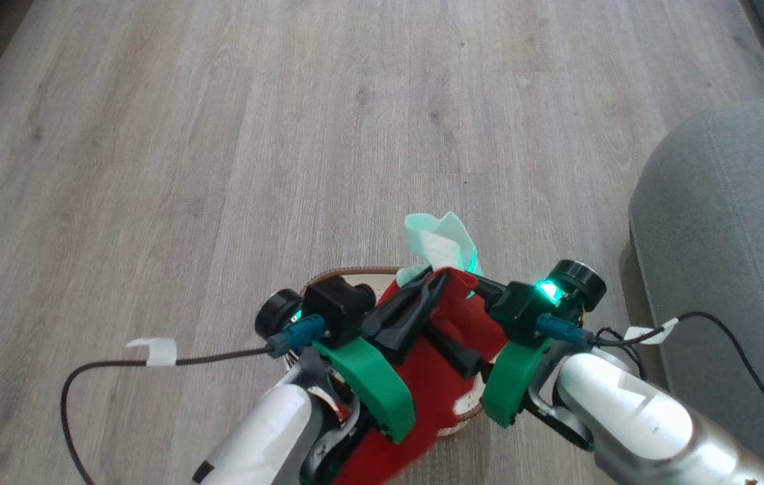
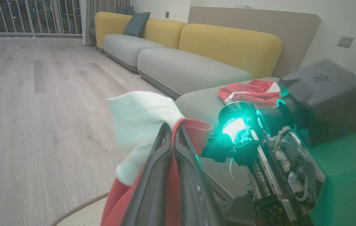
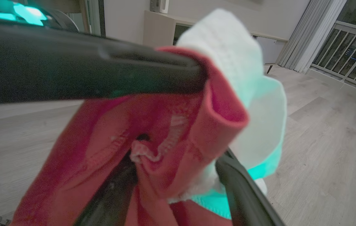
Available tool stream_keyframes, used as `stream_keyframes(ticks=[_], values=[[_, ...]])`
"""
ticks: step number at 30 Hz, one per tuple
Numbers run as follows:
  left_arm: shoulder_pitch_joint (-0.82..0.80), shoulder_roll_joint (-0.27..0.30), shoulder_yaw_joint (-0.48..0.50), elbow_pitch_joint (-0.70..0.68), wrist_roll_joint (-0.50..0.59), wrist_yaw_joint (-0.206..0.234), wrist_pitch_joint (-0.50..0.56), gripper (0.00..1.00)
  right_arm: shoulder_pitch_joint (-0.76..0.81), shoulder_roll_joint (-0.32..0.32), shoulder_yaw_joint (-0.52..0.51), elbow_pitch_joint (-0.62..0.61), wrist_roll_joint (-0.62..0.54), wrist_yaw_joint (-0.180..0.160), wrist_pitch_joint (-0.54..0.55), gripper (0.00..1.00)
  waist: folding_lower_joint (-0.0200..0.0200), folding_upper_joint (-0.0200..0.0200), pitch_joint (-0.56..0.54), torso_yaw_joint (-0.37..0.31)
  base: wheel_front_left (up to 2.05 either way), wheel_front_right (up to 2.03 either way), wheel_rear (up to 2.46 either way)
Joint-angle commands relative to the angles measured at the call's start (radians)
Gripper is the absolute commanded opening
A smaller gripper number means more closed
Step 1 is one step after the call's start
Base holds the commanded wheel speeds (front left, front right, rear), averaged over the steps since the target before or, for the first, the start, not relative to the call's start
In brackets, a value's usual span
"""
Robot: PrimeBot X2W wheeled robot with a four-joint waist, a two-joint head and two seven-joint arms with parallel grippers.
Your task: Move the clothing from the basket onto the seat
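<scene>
Red fabric, a fold of the garment [image 1: 426,391], is pinched between the two fingers of my left claw [image 1: 432,283]. They are pressed together just under the white collar part [image 1: 439,242]. In the left wrist view that fold stands about level with the fingertips, just below centre frame. My right claw [image 1: 466,323] is spread wide. In the right wrist view its fingers [image 3: 242,188] stand either side of the hanging cloth without closing on it.

From the pinch, the garment hangs at lower centre of the head view and drapes over the basket [image 1: 368,271], whose brown rim shows behind the left wrist. The seat [image 1: 725,222] occupies the right side of that view, near the basket but apart from it. A second garment [image 2: 250,92] lies on the seat cushion, right of centre in the left wrist view.

Handling, by my judgement: the garment is light and limp, with no fixed shape. It will sag and swing from a single hold, and a thin fold may slip. Take hold at a bunched seam or the thicker collar band, not at a single layer. A second hold lower down with the right claw would stop the tail catching on the basket rim.
</scene>
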Motion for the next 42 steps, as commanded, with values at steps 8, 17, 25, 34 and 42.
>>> stream_keyframes(ticks=[8,17,25,34,42], values=[[-0.065,0.002,0.010,-0.066,-0.048,-0.022,0.007,0.00,-0.038,-0.025,0.054,-0.071,0.115,0.000,-0.006,0.00,0.0000,-0.0001,0.000,-0.019,0.00,0.00,0.00],[-0.070,0.032,0.042,-0.024,-0.047,-0.010,-0.045,1.00,-0.018,-0.087,-0.076,-0.112,0.148,0.000,-0.006,0.00,0.0000,-0.0001,0.017,-0.050,0.00,0.00,0.00],[-0.056,0.043,0.041,0.016,-0.041,-0.007,-0.091,1.00,0.010,-0.134,-0.195,-0.152,0.120,0.000,-0.006,0.00,0.0000,-0.0001,0.039,-0.137,0.00,0.00,0.00],[-0.051,0.026,-0.003,0.082,-0.015,-0.016,-0.156,1.00,0.041,-0.178,-0.334,-0.189,0.090,0.000,-0.006,0.00,0.0000,-0.0001,0.067,-0.326,0.00,0.00,0.00],[-0.056,0.005,-0.053,0.143,-0.023,-0.030,-0.176,1.00,0.081,-0.215,-0.419,-0.193,0.076,0.000,-0.006,0.00,0.0000,-0.0001,0.077,-0.471,0.00,0.00,0.00]])
